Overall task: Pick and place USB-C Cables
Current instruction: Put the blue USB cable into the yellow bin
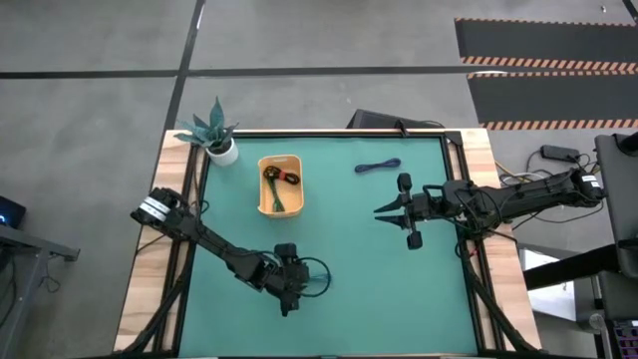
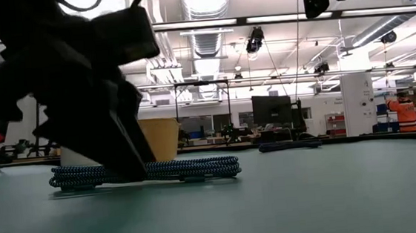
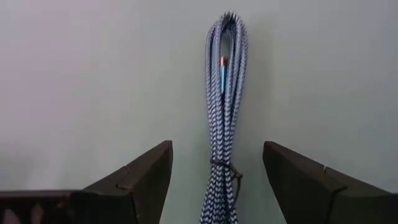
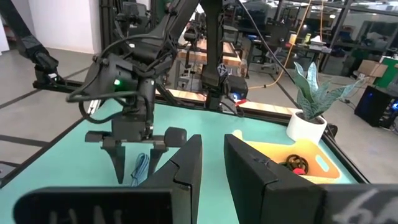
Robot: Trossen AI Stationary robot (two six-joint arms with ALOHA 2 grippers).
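Note:
A teal-blue USB-C cable bundle [image 3: 222, 112] lies flat on the green mat near the table's near edge [image 1: 317, 279]. My left gripper [image 3: 217, 144] is open and points down, with one finger on each side of the bundle near its tie, touching nothing. The low view shows its fingers [image 2: 122, 157] down at the mat beside the cable [image 2: 190, 168]. My right gripper [image 1: 381, 211] is nearly closed and empty, hovering right of centre. The yellow tray [image 1: 295, 204] holds a black-and-red cable [image 1: 284, 178] and a dark green one [image 1: 274, 194]. A blue-purple cable [image 1: 377, 167] lies near the far edge.
A potted plant [image 1: 217, 135] stands at the far left corner, beside the tray. Bare mat [image 1: 379, 289] stretches between the two grippers. In the low view a person in orange [image 2: 403, 110] shows far off in the room behind the table.

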